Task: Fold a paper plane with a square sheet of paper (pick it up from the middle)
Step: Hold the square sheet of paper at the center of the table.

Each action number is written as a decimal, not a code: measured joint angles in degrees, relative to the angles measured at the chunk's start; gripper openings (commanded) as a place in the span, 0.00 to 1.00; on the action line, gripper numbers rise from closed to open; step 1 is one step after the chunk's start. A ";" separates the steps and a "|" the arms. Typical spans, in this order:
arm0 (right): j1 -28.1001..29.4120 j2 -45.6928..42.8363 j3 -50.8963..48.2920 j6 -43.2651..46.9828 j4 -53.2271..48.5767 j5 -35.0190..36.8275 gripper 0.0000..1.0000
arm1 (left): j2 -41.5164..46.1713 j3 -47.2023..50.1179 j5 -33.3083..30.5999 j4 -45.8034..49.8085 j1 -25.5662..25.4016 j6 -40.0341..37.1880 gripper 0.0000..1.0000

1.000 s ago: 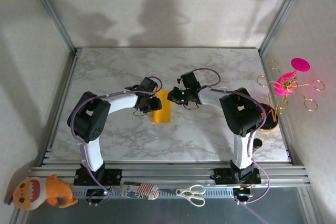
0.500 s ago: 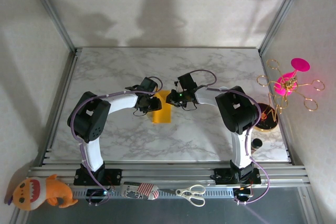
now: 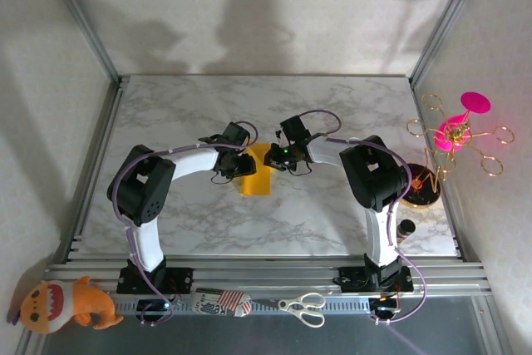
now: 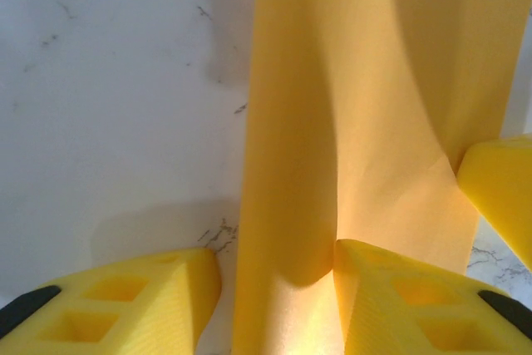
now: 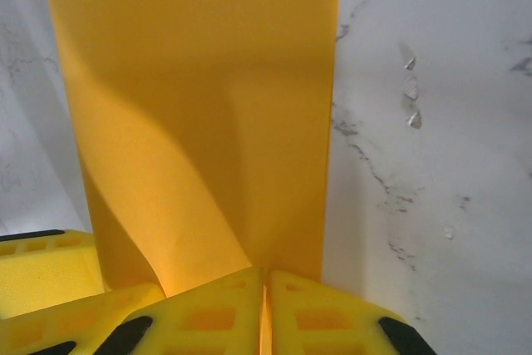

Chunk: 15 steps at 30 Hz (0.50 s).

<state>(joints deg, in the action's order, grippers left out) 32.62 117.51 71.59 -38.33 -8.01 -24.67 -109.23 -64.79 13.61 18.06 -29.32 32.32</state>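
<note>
Arms [image 3: 183, 158] curled inward; right fingers [image 5: 208, 313] pinch the sheet [image 5: 199, 106], left fingers [image 4: 399, 305] spread astride it.

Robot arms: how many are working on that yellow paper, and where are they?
2. The left arm curves in from the left, the right arm from the right; both reach the yellow paper near the middle of the table. None seems hidden.

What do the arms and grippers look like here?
The left arm and right arm have white links between bulky black joint housings, with purple cables looped along them. The left gripper and right gripper have blocky yellow fingers with square pockets and black patches at the back. A green light glows by the right wrist.
</note>
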 measured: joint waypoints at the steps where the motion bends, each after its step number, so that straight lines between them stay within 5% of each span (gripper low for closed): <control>1: 0.00 0.09 0.15 0.20 -0.22 0.17 0.11 | 0.00 -0.04 0.02 0.09 0.00 0.00 0.46; 15: 0.17 0.46 0.31 1.99 -0.96 1.29 0.06 | 3.21 -4.96 -4.44 4.55 1.46 0.70 0.50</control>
<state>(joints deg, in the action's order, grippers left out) 32.80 117.97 71.90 -36.34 -8.97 -23.38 -106.02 -69.76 9.17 22.61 -27.86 33.01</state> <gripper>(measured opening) 0.070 0.527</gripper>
